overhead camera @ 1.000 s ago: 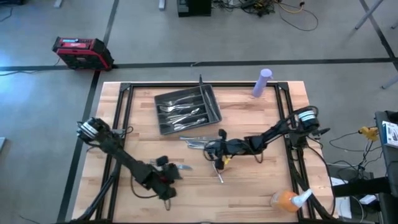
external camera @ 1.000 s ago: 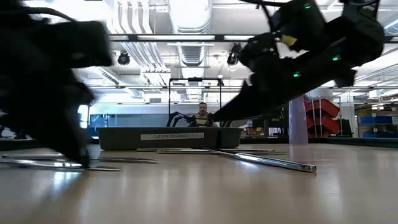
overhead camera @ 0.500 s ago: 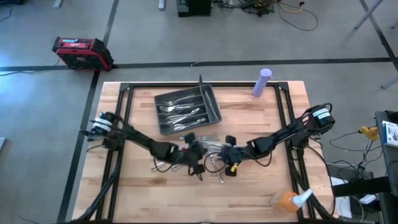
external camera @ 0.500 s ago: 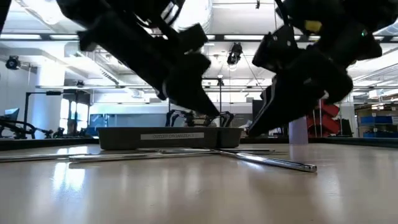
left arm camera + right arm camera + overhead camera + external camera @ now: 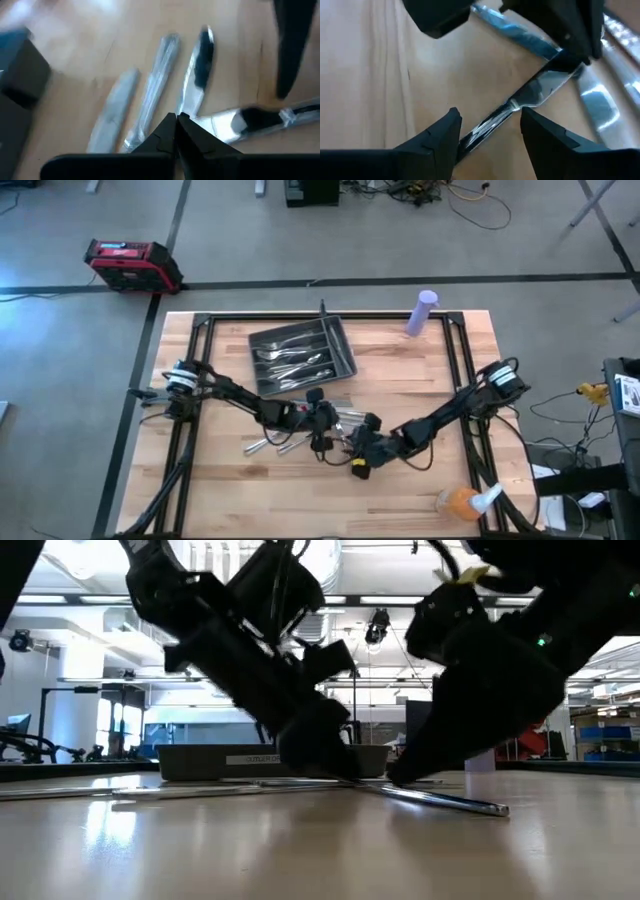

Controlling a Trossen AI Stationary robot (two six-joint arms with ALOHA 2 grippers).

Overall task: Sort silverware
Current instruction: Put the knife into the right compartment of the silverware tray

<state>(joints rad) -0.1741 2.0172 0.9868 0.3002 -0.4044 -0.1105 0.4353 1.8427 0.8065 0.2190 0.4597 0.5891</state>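
Note:
Loose silverware [image 5: 345, 422] lies on the wooden table in front of the dark compartmented tray [image 5: 300, 358], which holds more pieces. Two more pieces [image 5: 262, 445] lie to the left. My left gripper [image 5: 176, 120] is shut, its tips low over the pile's knives and handles [image 5: 150, 95]. My right gripper [image 5: 490, 120] is open just near of the pile. One knife [image 5: 520, 102] lies flat on the table between its two fingers, which stand on either side without touching it. In the low view both grippers reach down to the table, left [image 5: 335, 768] and right [image 5: 400, 772]. My left gripper's shut fingertips [image 5: 172, 131] point down at the pile, over the knife's far end [image 5: 565, 62]. I cannot tell whether they touch it.
A purple bottle [image 5: 421, 312] stands at the table's far right. An orange and white thing [image 5: 460, 500] lies at the near right corner. Bare wood shows along the near edge and at the left. A person [image 5: 326, 720] sits in the room beyond the tray.
My left gripper has swung from the near left part of the table toward the right and far side, to the pile in the middle. My right gripper has drawn back from the pile toward the near edge and come down low over one knife.

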